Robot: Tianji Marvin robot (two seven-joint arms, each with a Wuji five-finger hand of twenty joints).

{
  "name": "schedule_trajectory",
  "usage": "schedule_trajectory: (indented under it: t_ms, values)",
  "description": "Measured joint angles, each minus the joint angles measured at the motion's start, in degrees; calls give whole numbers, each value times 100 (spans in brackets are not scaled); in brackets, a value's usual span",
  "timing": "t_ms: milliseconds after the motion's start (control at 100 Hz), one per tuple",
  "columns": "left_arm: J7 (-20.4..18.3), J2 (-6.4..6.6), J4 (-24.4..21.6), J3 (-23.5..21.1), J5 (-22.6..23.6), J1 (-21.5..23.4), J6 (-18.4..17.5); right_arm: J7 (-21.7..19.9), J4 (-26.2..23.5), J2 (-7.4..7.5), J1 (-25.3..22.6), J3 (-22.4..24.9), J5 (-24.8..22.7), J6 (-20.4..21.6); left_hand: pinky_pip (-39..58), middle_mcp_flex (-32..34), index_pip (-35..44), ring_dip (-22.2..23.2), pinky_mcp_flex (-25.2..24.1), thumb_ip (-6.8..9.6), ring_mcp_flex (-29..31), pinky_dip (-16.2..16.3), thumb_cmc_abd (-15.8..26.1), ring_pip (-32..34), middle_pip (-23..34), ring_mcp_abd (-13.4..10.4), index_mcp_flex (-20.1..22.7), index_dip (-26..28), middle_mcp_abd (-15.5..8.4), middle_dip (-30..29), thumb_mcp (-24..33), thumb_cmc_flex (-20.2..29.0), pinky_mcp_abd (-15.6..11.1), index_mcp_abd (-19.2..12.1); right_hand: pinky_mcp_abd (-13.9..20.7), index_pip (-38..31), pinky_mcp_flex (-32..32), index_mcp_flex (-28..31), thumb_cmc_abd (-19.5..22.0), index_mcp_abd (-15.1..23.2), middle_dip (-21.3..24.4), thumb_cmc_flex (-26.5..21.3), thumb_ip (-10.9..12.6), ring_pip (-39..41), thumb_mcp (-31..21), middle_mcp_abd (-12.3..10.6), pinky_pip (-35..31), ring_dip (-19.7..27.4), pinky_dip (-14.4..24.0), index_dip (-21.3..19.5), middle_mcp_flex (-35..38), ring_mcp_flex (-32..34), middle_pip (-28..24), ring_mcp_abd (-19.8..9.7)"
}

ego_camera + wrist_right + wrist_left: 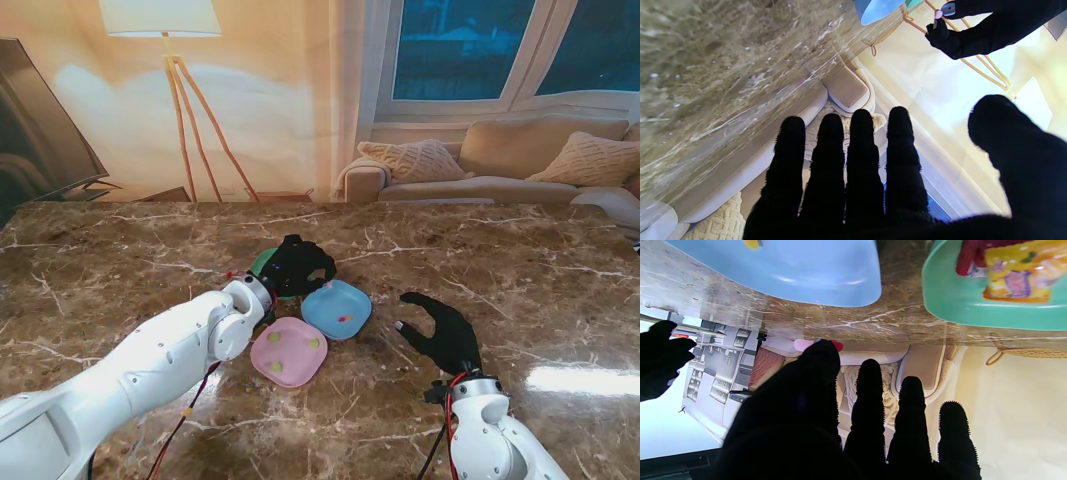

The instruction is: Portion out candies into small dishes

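1. Three small dishes sit grouped mid-worktop (120, 250): a pink dish (288, 352) nearest to me, a blue dish (337, 309) just to its right and farther from me, and a green dish (264, 263) farthest away, mostly covered by the left hand (297, 266).
2. The pink dish holds about three yellowish-green candies (274, 338), and the blue dish shows a small yellow-and-red candy (343, 318). So portioning looks partly done for these two.
3. In the left wrist view the green dish carries a yellow printed candy packet (1017, 270) and something red beside it; I judge this dish to be the supply, though how much remains I cannot tell.
4. The left hand hovers over the green dish. A pink and red piece (818, 344) shows at the tip of its thumb, and the right wrist view shows a small pink piece pinched between thumb and a finger, so it appears to hold one candy.
5. The right hand (445, 330) is held above the worktop to the right of the dishes, fingers spread wide, holding nothing.
6. Left to do, as I judge it: drop the pinched candy into a dish and even out the portions.
7. Candy counts are uncertain; the pieces are tiny in the stand view.
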State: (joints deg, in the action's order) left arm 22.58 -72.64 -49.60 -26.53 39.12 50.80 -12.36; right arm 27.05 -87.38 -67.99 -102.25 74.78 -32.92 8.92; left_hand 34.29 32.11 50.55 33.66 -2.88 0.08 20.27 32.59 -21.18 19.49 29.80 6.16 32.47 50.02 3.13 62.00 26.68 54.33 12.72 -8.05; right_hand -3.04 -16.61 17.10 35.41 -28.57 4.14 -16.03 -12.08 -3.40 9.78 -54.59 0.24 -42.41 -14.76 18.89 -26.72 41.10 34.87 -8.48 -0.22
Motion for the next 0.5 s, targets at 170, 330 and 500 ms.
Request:
schedule_trajectory:
  t_ms: [170,330,500]
  values:
    - [104,-187,296,157,-103,-135,-176,1,-36,0,-25,22,5,-12,0,1,-13,0,0,0,4,0,-163,0,-127,0,182,-735,0,-597,-8,0,0,2,0,0,0,0,0,0,0,0,0,0,0,0,0,0,0,0,0,0,0,0]
    - [163,-233,402,211,-113,-179,-290,-3,-56,0,-42,50,5,-27,0,1,-227,0,0,0,5,0,-264,0,-115,0,316,-1352,0,-1495,-47,-2,0,51,0,0,0,0,0,2,0,0,0,0,0,0,0,0,0,0,0,0,0,0]
    - [163,-218,400,206,-52,-184,-339,-6,-71,1,-50,57,5,-41,0,1,-234,0,0,0,6,-1,-266,0,-65,0,335,-1363,0,-1613,-48,-2,0,73,0,0,0,0,0,3,0,0,0,0,0,0,0,0,0,0,0,0,0,0]
